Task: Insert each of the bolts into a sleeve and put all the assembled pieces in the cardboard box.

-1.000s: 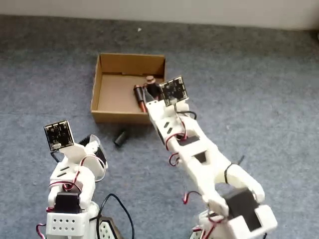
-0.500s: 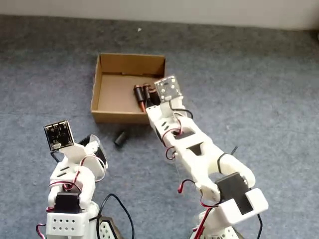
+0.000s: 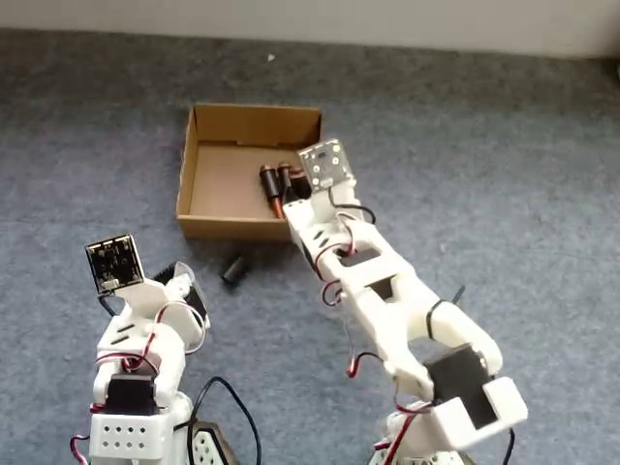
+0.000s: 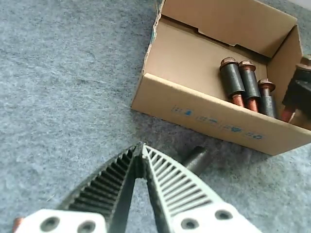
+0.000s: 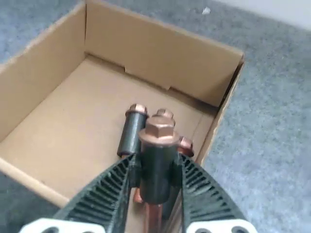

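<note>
Right wrist view: right fingers (image 5: 109,191) gripping sleeved bolt (image 5: 157,167) over box (image 5: 160,53) (ready for drop); left fingers (image 4: 167,187) sitting closed near loose sleeve (image 4: 196,158).

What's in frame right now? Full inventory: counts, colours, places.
cardboard box: 1, brown, open top, on the carpet
assembled pieces: 3, copper bolts in black sleeves, lying side by side inside the box
held piece: 1, copper bolt in a black sleeve, gripped over the box's inside, above the other three
loose sleeve: 1, black, on the carpet just outside the box's near wall
carpet: grey, under everything
left arm: 1, white, set back from the box
right arm: 1, white, stretched to the box
left hand: 1, shut, empty, beside the loose sleeve
right hand: 1, shut on the held piece
</note>
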